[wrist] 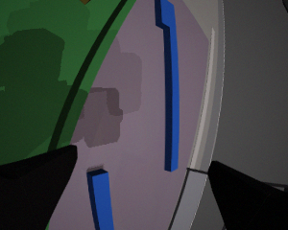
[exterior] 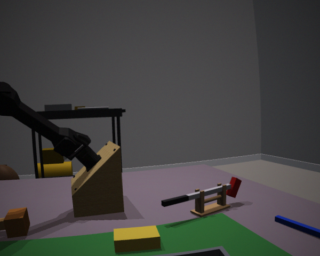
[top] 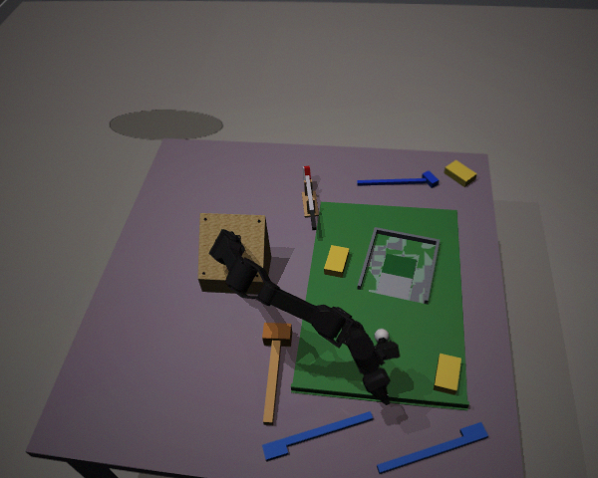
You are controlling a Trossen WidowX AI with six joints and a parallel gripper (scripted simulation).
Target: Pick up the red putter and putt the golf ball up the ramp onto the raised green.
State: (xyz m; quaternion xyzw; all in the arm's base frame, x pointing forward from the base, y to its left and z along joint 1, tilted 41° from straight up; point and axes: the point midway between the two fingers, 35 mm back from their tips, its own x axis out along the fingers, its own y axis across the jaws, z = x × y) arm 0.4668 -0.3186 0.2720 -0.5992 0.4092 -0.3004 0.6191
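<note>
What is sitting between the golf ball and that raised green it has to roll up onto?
Nothing visible. In the top view the golf ball lies on the green mat below the ramp's open end, with bare mat up to the raised green. The yellow blocks sit off to the sides.

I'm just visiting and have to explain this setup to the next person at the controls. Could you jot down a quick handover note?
Hand: open, holding nothing, low over the near edge of the green mat.
Red putter: lying on its small wooden stand, off the mat's far-left corner, untouched.
Golf ball: on the mat, right beside the arm's wrist; contact cannot be judged.
Raised green: inside the grey-walled ramp, nothing on it.
Done: nothing yet.
Left: bring the hand to the putter, grasp and lift it, then putt the ball up the ramp onto the green.
</note>
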